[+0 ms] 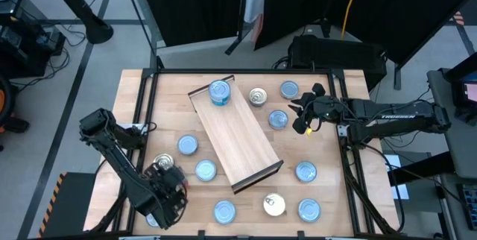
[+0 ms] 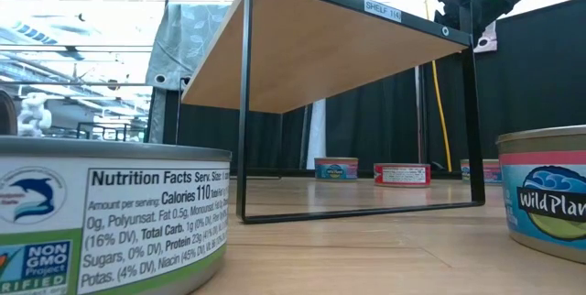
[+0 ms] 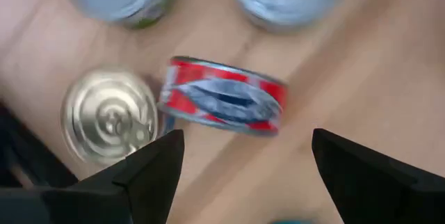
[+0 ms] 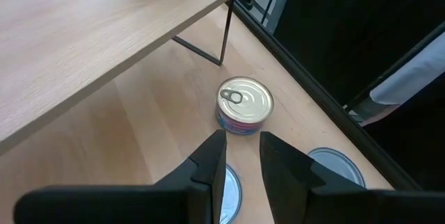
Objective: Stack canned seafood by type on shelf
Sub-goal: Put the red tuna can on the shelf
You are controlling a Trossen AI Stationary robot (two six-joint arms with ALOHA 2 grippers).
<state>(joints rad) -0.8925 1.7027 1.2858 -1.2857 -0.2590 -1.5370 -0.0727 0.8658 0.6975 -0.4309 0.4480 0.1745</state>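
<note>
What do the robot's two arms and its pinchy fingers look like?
Both arms are black, made of chunky jointed tubes. The right arm has white lettering along its side, and there is something yellow near the right gripper. The left arm ends in the bulky left gripper. Up close, each gripper has two flat, dark, wedge-shaped fingers.

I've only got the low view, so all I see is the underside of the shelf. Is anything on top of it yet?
Observer: Yes. From above, one blue-topped tin sits at the far end of the shelf; the rest of the board is bare.
Operator: And the left gripper? I can't find it.
Observer: The left gripper is open over the table's near-left area, above a red tin lying on its side beside a silver-topped tin.
</note>
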